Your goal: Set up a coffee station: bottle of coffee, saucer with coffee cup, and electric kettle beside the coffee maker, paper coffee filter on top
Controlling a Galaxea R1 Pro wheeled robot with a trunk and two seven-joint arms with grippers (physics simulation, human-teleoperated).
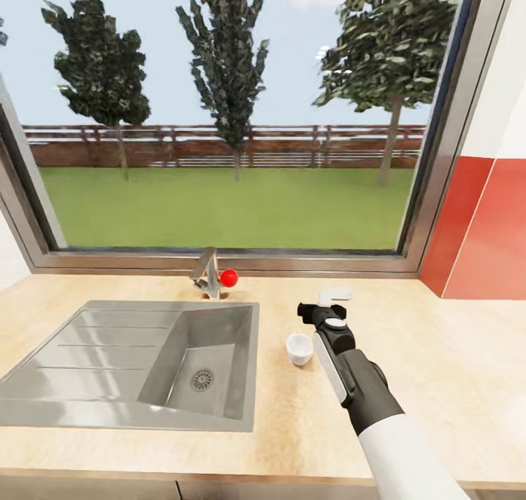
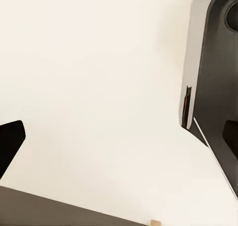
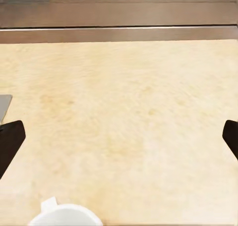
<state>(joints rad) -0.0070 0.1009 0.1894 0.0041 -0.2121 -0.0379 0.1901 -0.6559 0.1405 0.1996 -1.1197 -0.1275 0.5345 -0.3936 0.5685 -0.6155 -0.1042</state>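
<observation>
Coffee cup [image 1: 299, 349]: small, white, upright on countertop [image 1: 453, 354], between sink [image 1: 139, 361] and right arm, just beside arm. Likely ceramic: light, rigid, glazed-slippery, chips if dropped. Best hold: pinch across rim, or wall beside handle stub showing in right wrist view [image 3: 64, 215]. Right gripper [image 1: 326, 304] just past cup toward window [image 1: 234, 120], fingers spread wide, nothing held. Left gripper: finger state unclear. Faucet [image 1: 212, 273] behind sink.

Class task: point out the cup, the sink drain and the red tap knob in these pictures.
cup [image 1: 299, 348], head view, on its white rim.
sink drain [image 1: 202, 379], head view, on the round strainer.
red tap knob [image 1: 229, 278], head view, on the ball's middle.
</observation>
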